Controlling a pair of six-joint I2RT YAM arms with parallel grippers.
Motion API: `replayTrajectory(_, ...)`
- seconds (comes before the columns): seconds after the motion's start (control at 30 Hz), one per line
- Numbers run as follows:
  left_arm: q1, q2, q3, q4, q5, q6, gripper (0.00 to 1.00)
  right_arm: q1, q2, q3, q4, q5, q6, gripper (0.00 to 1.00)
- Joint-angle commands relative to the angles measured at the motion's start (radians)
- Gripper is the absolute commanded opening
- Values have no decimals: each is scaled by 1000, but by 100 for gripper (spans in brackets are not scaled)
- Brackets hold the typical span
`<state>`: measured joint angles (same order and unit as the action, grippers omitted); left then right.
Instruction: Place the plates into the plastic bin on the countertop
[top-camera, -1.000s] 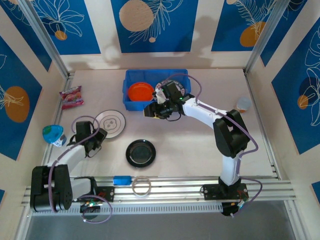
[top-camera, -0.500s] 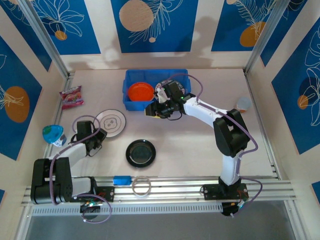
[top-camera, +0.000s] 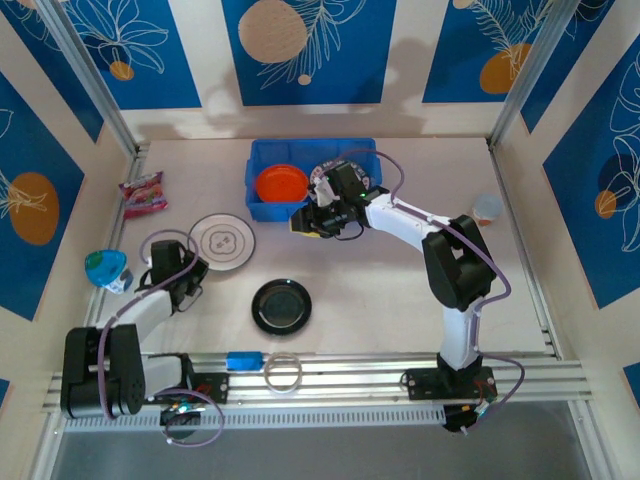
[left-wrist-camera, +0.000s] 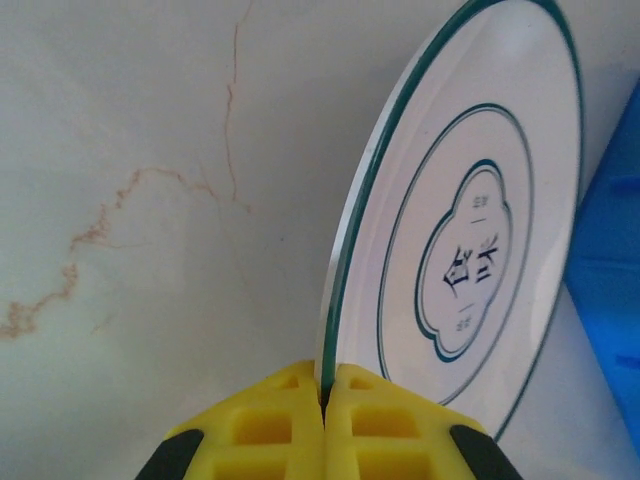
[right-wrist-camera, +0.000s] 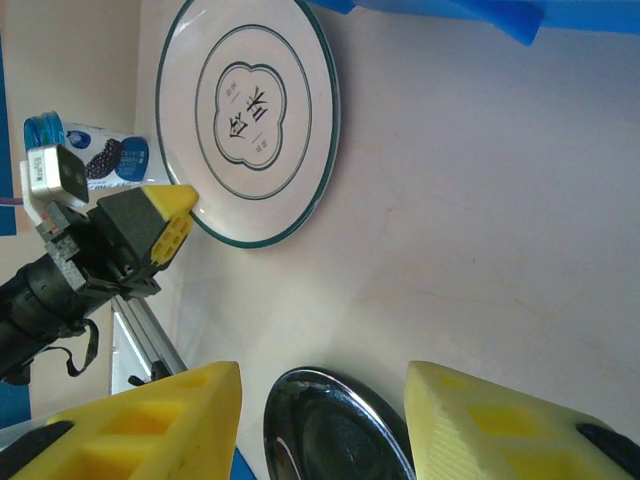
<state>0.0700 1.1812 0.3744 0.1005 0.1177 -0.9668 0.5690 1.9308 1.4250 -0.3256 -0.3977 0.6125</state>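
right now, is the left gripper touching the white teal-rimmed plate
Touching. In the left wrist view the left gripper has its yellow fingers pinched shut on the near rim of the white teal-rimmed plate.

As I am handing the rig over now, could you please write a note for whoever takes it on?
Left gripper: shut on the rim of the round white plate with teal rings.
Right gripper: open, empty, before the rectangular bright blue plastic bin.
Done: round orange plate lies in the bin.
Left: the white plate, then the round black plate on the pale beige countertop.
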Motion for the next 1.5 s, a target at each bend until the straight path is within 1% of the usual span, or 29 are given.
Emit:
replayTrajectory(0.0,10,-80,-12,-99,-66,25,0,-4,1,31,-7,-33,5,48)
replayTrajectory(0.17,9,-277,18,-295,-153,94,0,-4,-6,34,-11,-42,-3,47)
replayTrajectory(0.3,11,-415,97,-457,-197,173,0,3,-15,41,-17,-47,-19,47)
replayTrajectory(0.4,11,-460,163,-531,-193,222,0,10,-18,50,-18,-47,-29,47)
replayTrajectory(0.5,12,-471,218,-547,-139,248,0,15,-18,60,-18,-61,-38,47)
replayTrajectory(0.6,13,-467,269,-529,-55,258,0,19,-32,62,-14,-67,-49,47)
replayTrajectory(0.77,12,-406,368,-471,136,246,0,6,-88,31,46,-92,-42,52)
replayTrajectory(0.87,9,-342,393,-394,281,197,0,-7,-111,22,74,-101,-39,56)
replayTrajectory(0.93,-2,-297,387,-306,371,141,0,-22,-120,18,90,-100,-25,58)
replayTrajectory(1.0,-26,-266,382,-247,403,104,0,-36,-125,12,107,-96,-4,58)
replayTrajectory(1.13,-74,-229,389,-220,401,98,0,-62,-133,-6,145,-115,35,58)
replayTrajectory(1.2,-88,-220,368,-172,410,70,0,-70,-144,-33,191,-120,53,58)
replayTrajectory(1.27,-101,-216,344,-122,412,38,0,-70,-136,-31,190,-117,50,58)
replayTrajectory(1.33,-115,-206,339,-105,412,31,0,-69,-128,-32,187,-114,52,58)
replayTrajectory(1.47,-140,-184,337,-81,419,24,0,-70,-128,-54,242,-124,85,58)
